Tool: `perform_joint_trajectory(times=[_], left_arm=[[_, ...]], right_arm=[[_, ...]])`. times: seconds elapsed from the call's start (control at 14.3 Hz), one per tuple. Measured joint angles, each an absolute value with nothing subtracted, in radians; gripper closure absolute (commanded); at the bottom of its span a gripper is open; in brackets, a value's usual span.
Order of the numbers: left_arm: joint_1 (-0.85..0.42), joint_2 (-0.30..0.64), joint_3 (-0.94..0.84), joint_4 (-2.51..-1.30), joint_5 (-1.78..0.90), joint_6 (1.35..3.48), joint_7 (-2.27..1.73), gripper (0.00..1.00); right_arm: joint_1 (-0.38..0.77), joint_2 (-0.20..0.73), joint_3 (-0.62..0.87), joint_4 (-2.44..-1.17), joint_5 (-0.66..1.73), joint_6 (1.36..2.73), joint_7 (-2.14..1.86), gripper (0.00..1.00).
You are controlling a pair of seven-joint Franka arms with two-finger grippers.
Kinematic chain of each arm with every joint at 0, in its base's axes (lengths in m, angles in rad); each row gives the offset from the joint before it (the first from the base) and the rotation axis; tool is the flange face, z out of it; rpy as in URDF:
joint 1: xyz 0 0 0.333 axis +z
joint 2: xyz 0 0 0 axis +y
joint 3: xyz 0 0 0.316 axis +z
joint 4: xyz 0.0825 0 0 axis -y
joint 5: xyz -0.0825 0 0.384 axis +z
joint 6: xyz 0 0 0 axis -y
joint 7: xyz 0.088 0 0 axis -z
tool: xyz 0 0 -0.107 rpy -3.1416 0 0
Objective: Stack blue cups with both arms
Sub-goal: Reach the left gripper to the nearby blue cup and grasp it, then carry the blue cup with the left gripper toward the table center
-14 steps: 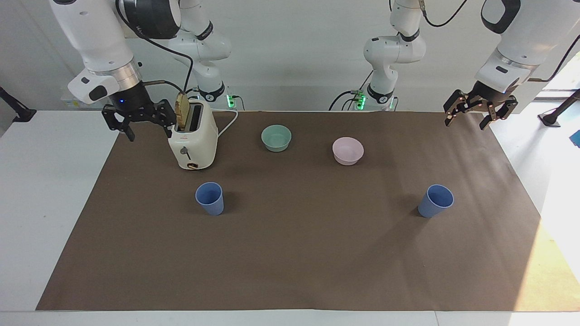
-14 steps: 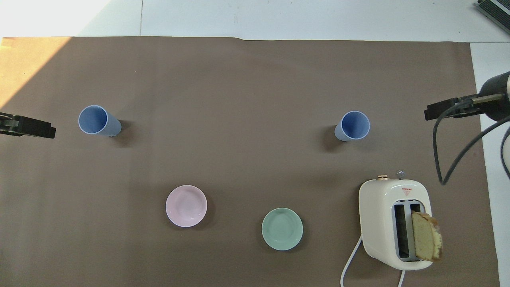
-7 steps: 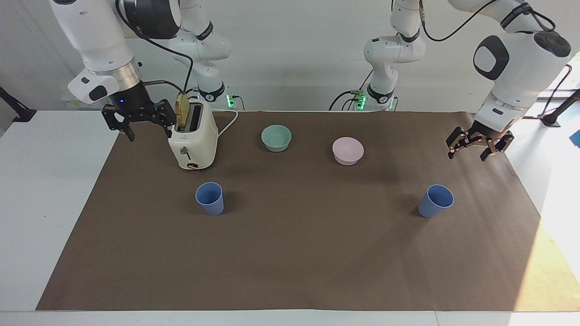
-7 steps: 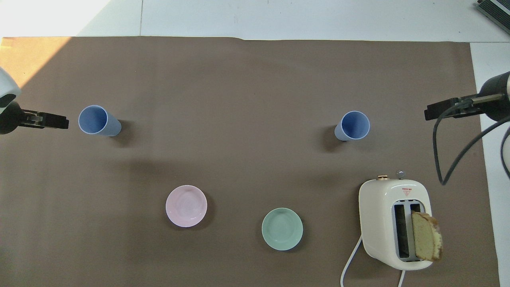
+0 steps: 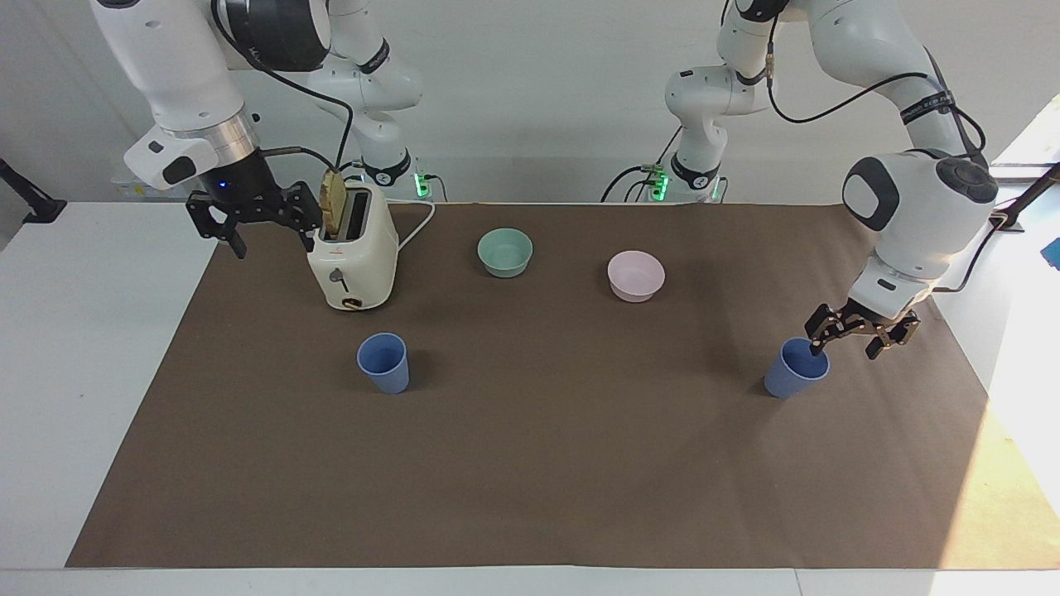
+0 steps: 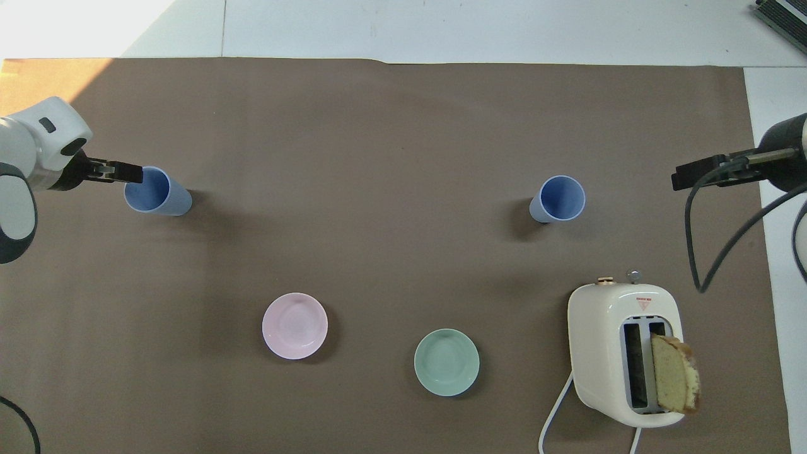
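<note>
Cups stand upright near opposite table ends. Left gripper, fingers apart, hovers at one cup's rim. Right gripper, also apart, waits beside toaster.

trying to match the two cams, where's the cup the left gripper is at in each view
Facing view: the cup stands at that picture's right, mid-height, the open left gripper at its rim.
Overhead view: the same cup is at that picture's left, above mid-height, the left gripper at its rim.
Shared landmark: the pink bowl, nearer the robots than the cup.
</note>
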State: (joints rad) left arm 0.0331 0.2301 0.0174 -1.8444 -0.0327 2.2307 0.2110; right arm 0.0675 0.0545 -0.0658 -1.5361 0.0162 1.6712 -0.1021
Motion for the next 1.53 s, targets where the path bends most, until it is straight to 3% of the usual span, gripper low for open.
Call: perform_joint_trajectory(times=[0.07,0.14,0.35,0.49,0.56,1.05,1.53], left_arm=[[0.034,0.244,0.018,-1.846,-0.033,2.24,0.211,0.05],[0.035,0.252,0.018,-1.853,-0.033,2.249,0.211,0.16],[0.035,0.249,0.017,-1.9,-0.033,2.269,0.21,0.67],[0.034,0.245,0.015,-1.911,-0.033,2.273,0.21,0.94],[0.034,0.243,0.014,-1.911,-0.033,2.273,0.21,1.0],[0.013,0.2,-0.013,-1.899,-0.036,2.272,0.211,1.0],[-0.256,0.196,-0.026,-1.899,-0.036,2.272,-0.163,1.0]], right_arm=[[0.067,0.054,-0.066,-1.536,0.016,1.671,-0.102,0.0],[0.067,0.054,-0.066,-1.536,0.016,1.671,-0.102,0.0],[0.067,0.054,-0.066,-1.536,0.016,1.671,-0.102,0.0],[0.067,0.054,-0.066,-1.536,0.016,1.671,-0.102,0.0],[0.067,0.054,-0.066,-1.536,0.016,1.671,-0.102,0.0],[0.067,0.054,-0.066,-1.536,0.016,1.671,-0.102,0.0],[0.067,0.054,-0.073,-1.536,0.016,1.671,-0.102,0.0]])
